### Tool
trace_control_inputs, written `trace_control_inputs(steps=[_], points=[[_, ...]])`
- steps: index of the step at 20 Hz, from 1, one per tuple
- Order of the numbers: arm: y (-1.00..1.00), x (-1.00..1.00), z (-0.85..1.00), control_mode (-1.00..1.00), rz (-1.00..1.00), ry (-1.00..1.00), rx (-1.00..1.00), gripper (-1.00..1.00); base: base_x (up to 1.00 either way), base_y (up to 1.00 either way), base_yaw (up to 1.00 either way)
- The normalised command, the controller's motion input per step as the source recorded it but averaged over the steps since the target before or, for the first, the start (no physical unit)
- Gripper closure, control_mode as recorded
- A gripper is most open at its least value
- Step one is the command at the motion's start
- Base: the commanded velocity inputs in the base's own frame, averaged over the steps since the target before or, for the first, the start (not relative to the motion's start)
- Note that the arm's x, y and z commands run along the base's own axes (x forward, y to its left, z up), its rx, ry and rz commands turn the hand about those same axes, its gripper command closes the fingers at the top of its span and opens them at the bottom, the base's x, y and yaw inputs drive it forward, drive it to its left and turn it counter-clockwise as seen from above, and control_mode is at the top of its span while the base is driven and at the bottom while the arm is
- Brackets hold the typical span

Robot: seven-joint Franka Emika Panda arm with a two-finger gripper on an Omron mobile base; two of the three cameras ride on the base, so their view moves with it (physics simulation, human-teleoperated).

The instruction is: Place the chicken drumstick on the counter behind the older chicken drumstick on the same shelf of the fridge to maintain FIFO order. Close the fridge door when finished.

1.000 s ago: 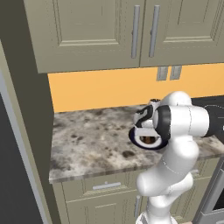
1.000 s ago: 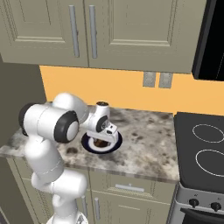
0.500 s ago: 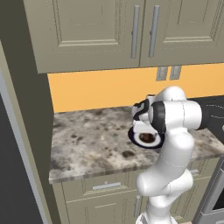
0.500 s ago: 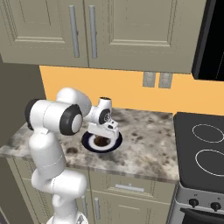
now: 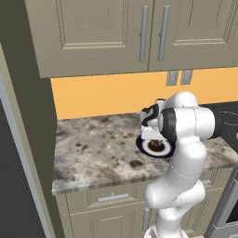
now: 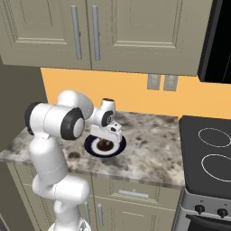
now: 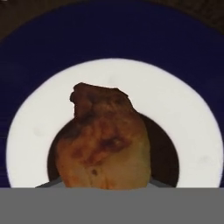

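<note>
A brown chicken drumstick (image 7: 103, 144) lies in the white middle of a blue-rimmed plate (image 7: 197, 52) on the speckled stone counter (image 5: 93, 148). My gripper (image 6: 108, 134) hangs right above the plate (image 6: 92, 146), pointing down at the drumstick (image 6: 104, 144). In the left base view my hand covers part of the plate (image 5: 144, 145), and the drumstick (image 5: 157, 147) shows as a dark spot. The hand view is very close on the meat, which covers where my fingertips would be, so their spread is hidden. Part of the fridge shows at the far left edge; its shelf is out of view.
A black cooktop (image 6: 212, 158) lies right of the plate. Beige wall cupboards (image 5: 139, 32) hang above the counter, in front of an orange wall with outlets (image 6: 161, 82). Beige drawer fronts (image 5: 111, 197) sit below the counter. A tall beige panel (image 5: 23, 139) bounds the counter's left end.
My elbow has swung a little and the hand has turned slightly above the plate. The plate and drumstick have not moved.
</note>
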Motion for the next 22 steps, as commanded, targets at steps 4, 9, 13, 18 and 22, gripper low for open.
trace_control_inputs(steps=[4,9,13,18,22], points=[[0.00,-0.48,0.29,-1.00,-0.11,-0.15,0.00,1.00,0.00,0.00,0.00],[0.00,-0.79,0.49,-1.00,-0.06,-0.21,0.00,1.00,0.00,0.00,0.00],[0.00,-0.73,0.56,-1.00,-0.04,-0.09,0.00,1.00,0.00,0.00,0.00],[0.00,-0.90,0.53,-1.00,0.00,-0.21,0.00,1.00,0.00,0.00,0.00],[0.04,-0.86,0.55,-1.00,0.00,-0.26,0.00,1.00,0.00,0.00,0.00]])
